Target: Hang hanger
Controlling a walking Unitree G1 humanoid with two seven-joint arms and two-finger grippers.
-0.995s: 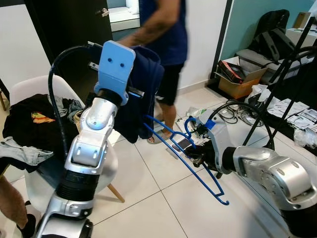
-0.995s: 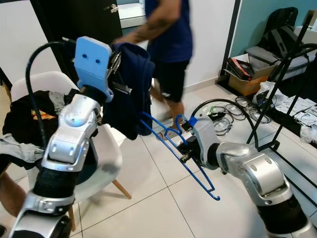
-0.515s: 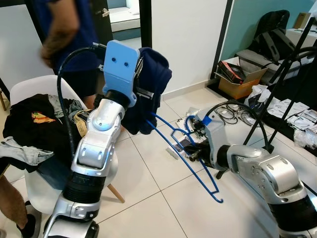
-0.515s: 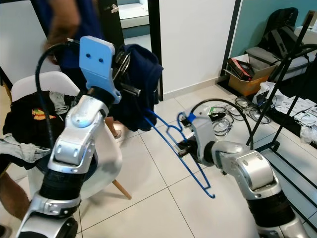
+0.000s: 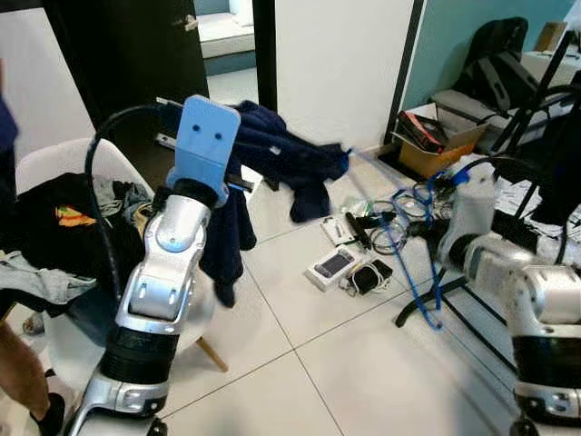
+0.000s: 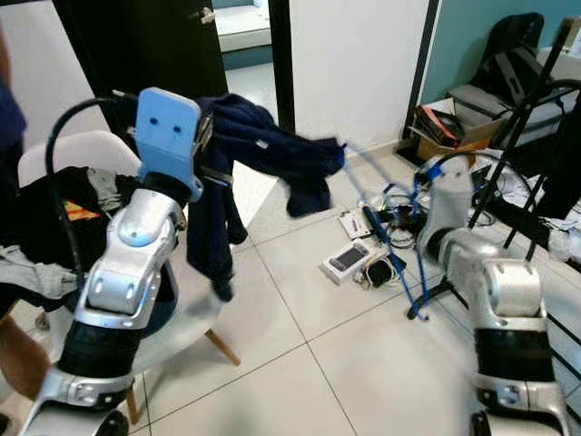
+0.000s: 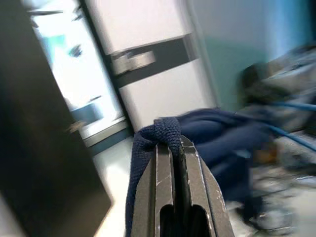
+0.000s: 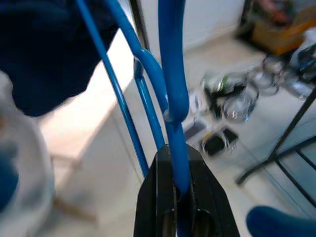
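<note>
My right gripper (image 8: 174, 182) is clamped on the blue hanger (image 8: 170, 89); in the right wrist view its jaws are pressed together around one blue wire, with the rest of the frame running straight away from them. From my head, that hanger (image 5: 413, 263) slants up from low by my right forearm toward its far tip, which is tucked into the navy garment (image 5: 290, 163).

My left gripper (image 7: 173, 148) is raised high on my left side, jaws shut tight on a fold of that same garment (image 7: 207, 128), so the cloth is stretched between my two arms and part of it droops beside the white chair (image 5: 54, 163).

The relation that matters: the hanger's long axis points from my right jaws up and across toward my left, while the black clothes rack (image 5: 536, 100) stands on my right, close behind my right arm and away from where the hanger points. I judge the right arm is the one to carry it there, since it is nearer and already holds the frame. I can't make out the hook or a rail clearly. Cables and small boxes (image 5: 359, 259) litter the floor beneath.
</note>
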